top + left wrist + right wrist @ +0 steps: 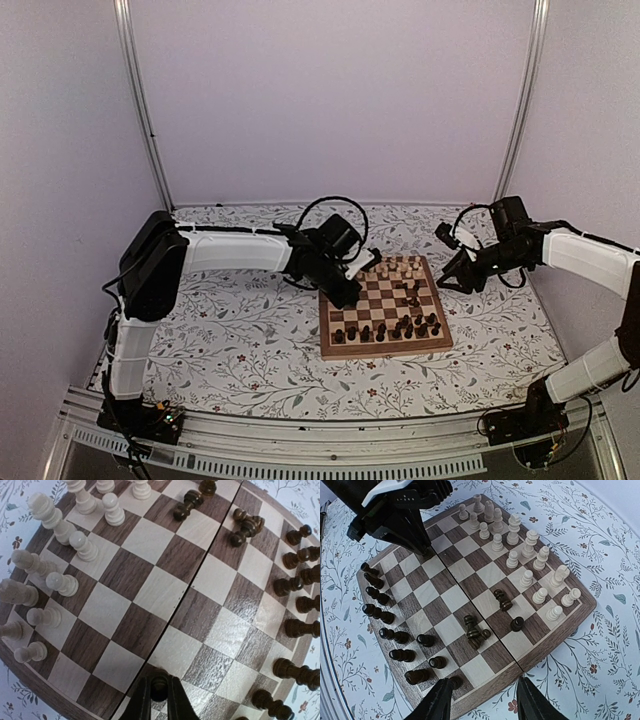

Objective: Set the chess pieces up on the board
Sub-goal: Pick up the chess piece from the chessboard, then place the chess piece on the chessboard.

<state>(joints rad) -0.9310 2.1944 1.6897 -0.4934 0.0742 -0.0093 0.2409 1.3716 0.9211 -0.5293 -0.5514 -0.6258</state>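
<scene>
The board (386,349) lies right of centre in the top external view. Cream chess pieces (400,268) (82,545) (527,545) stand in two rows at its far side. Dark pieces (385,330) (295,585) (395,635) stand along its near side. A few dark pieces (475,630) (245,527) sit mid-board, some lying down. My left gripper (345,293) (159,692) is shut on a dark piece (159,684) just above the board's left edge. My right gripper (447,275) (485,705) is open and empty, above the board's right edge.
The floral table cloth (240,340) surrounds the board. The left arm (395,510) reaches over the board's far-left corner in the right wrist view. Pale walls and metal posts (145,110) enclose the table.
</scene>
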